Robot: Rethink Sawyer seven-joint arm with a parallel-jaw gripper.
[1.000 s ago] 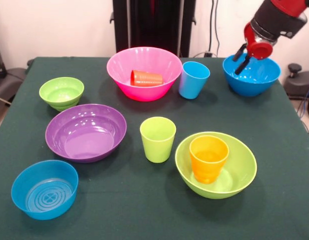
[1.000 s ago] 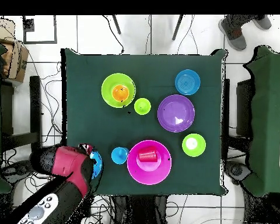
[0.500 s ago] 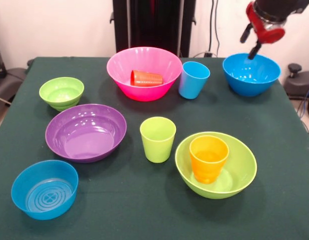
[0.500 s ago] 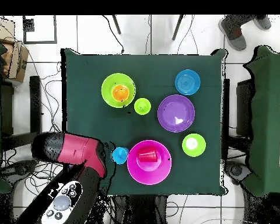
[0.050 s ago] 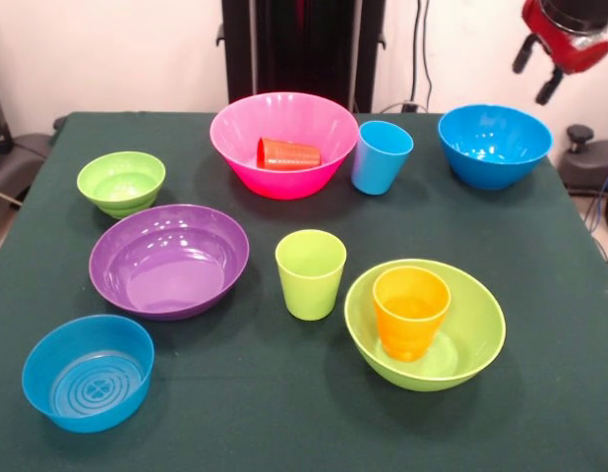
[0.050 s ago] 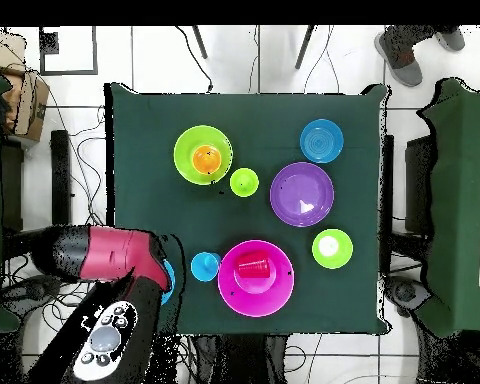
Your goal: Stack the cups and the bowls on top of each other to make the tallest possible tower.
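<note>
Blue large bowl (image 5: 495,145) on table, tool (image 5: 543,68) spread wide, empty, above-right.

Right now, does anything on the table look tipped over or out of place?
Only the red cup: it lies on its side inside the large pink bowl. The light blue cup, lime green cup and orange cup stand upright.
</note>
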